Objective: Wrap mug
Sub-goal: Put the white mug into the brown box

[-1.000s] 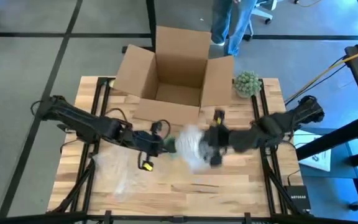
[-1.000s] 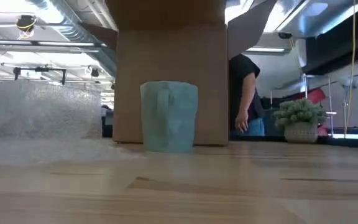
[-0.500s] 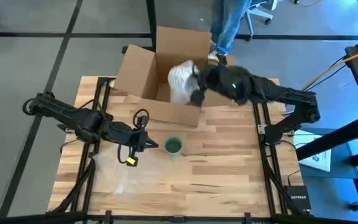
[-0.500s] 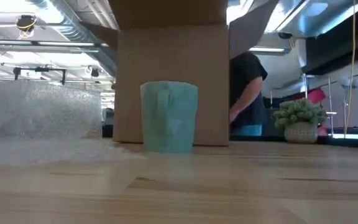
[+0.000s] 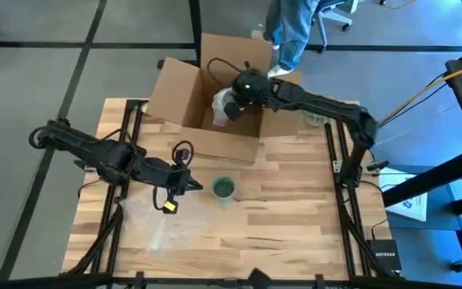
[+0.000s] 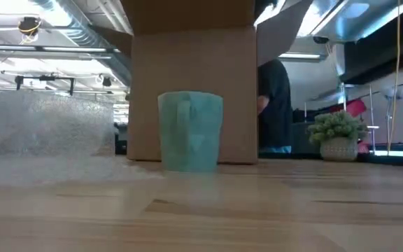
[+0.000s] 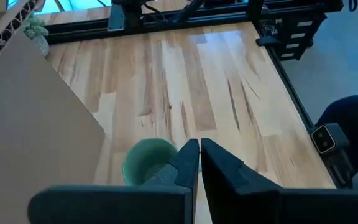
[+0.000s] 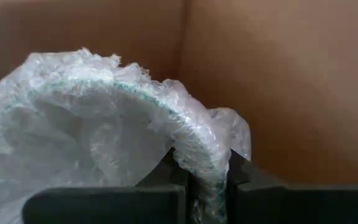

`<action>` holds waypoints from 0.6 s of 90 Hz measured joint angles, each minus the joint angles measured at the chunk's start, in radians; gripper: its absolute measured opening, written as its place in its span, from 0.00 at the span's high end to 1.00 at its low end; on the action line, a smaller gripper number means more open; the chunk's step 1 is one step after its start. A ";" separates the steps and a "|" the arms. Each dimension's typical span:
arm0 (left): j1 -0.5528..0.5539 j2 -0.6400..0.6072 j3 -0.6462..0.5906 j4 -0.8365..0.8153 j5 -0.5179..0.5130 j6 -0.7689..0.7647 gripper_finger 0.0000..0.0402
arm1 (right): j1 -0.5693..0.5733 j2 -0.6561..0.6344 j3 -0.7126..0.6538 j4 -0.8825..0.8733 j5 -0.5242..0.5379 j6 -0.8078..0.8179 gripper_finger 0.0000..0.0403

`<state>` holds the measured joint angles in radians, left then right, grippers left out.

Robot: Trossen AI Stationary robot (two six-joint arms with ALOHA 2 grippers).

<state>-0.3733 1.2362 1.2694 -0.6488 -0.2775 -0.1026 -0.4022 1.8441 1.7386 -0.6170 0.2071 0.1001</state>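
A bare green mug stands upright on its base in the middle of the table, also in the low view. My left gripper is shut just to its left, level with it; the left wrist view shows the mug beside the fingers. My right gripper reaches into the open cardboard box at the far edge, shut on a mug bundled in bubble wrap. My right gripper pinches the bundle's wrapped, curved green rim between its two fingers, one finger on the inner side of the curve and one outside. The bundle is inside the box; whether it rests on the box floor I cannot tell.
A loose sheet of bubble wrap lies on the table's left near part, seen as a heap in the low view. A small potted plant stands at the far right. A person stands beyond the box.
My right gripper has carried the bubble-wrapped bundle from the table's middle up and toward the far edge, then down into the cardboard box. My left gripper has drawn back a little toward the table's left edge. The bare green mug has stayed in place.
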 joint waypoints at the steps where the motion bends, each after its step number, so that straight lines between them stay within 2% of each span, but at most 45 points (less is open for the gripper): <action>1: 0.000 0.000 0.000 0.000 0.000 -0.001 1.00 | 0.000 0.006 0.000 -0.004 -0.005 0.002 0.98; 26: 0.000 0.000 0.000 0.000 0.000 -0.003 1.00 | -0.005 0.112 0.000 -0.047 -0.046 0.011 0.98; 39: 0.000 0.000 0.000 0.001 0.000 -0.006 1.00 | -0.005 0.157 0.000 -0.040 -0.107 0.012 0.97; 54: 0.000 0.000 -0.002 0.001 0.000 -0.007 1.00 | -0.003 0.209 0.000 -0.056 -0.114 0.029 0.88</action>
<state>-0.3733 1.2366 1.2671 -0.6479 -0.2775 -0.1093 -0.4057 2.0529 1.7390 -0.6731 0.0931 0.1287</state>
